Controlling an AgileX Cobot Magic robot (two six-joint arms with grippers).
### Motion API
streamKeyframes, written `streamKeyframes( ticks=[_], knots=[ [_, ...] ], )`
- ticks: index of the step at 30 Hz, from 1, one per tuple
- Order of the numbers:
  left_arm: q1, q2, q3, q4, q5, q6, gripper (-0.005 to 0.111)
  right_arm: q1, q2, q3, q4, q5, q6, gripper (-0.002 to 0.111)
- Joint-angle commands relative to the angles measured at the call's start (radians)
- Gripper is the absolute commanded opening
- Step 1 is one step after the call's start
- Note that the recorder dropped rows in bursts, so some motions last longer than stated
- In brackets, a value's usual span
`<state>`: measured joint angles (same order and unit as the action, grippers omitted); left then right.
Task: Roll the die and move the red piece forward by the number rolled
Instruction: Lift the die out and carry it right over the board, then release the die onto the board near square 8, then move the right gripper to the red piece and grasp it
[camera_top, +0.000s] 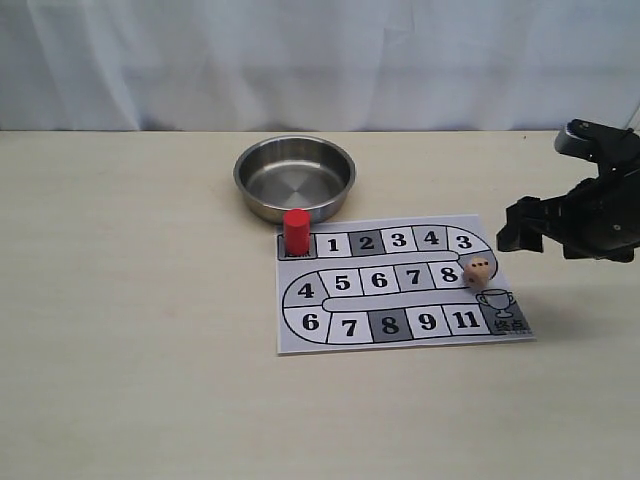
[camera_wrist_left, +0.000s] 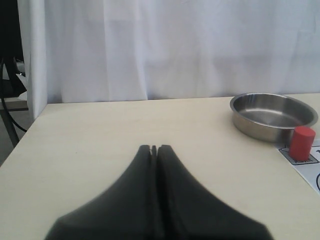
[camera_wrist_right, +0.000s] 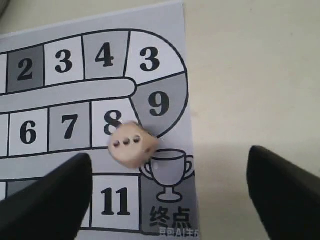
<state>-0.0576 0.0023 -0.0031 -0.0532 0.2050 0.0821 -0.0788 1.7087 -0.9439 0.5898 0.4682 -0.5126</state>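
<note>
The beige die (camera_top: 478, 272) is on the right end of the printed number board (camera_top: 400, 300), between square 8 and the trophy square. In the right wrist view the die (camera_wrist_right: 131, 144) looks blurred and tilted, with a three-pip face showing. My right gripper (camera_wrist_right: 167, 156) hangs open above that spot with nothing between its fingers; in the exterior view the right gripper (camera_top: 522, 230) is just right of the board. The red piece (camera_top: 296, 231) stands upright on the start square at the board's top left. My left gripper (camera_wrist_left: 154, 148) is shut and empty, far from the red piece (camera_wrist_left: 302, 143).
A steel bowl (camera_top: 295, 178) sits just behind the board's left part, close to the red piece, and the bowl's rim (camera_wrist_left: 272, 112) also shows in the left wrist view. White curtain backs the table. The table's left edge (camera_wrist_left: 22, 137) is near the left arm.
</note>
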Motion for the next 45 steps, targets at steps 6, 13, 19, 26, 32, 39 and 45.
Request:
streamKeyframes(
  ticks=[6, 13, 19, 26, 32, 39, 45],
  knots=[
    [-0.002, -0.002, 0.003, -0.002, -0.009, -0.004, 0.000, 0.000, 0.000, 0.003, 0.016, 0.002, -0.028, 0.081],
    [-0.002, -0.002, 0.003, -0.002, -0.009, -0.004, 0.000, 0.000, 0.000, 0.003, 0.016, 0.000, -0.028, 0.081],
    [-0.002, -0.002, 0.003, -0.002, -0.009, -0.004, 0.000, 0.003, -0.002, 0.003, 0.042, 0.016, -0.130, 0.081],
    [-0.002, -0.002, 0.003, -0.002, -0.009, -0.004, 0.000, 0.101, -0.002, -0.029, 0.042, 0.022, -0.137, 0.081],
    [-0.002, -0.002, 0.003, -0.002, -0.009, -0.004, 0.000, 0.227, 0.005, -0.079, 0.042, 0.038, -0.102, 0.081],
    [-0.002, -0.002, 0.003, -0.002, -0.009, -0.004, 0.000, 0.372, 0.061, -0.176, 0.029, 0.027, -0.051, 0.081],
    [-0.002, -0.002, 0.003, -0.002, -0.009, -0.004, 0.000, 0.471, 0.154, -0.252, 0.029, -0.082, -0.020, 0.081]
  ],
)
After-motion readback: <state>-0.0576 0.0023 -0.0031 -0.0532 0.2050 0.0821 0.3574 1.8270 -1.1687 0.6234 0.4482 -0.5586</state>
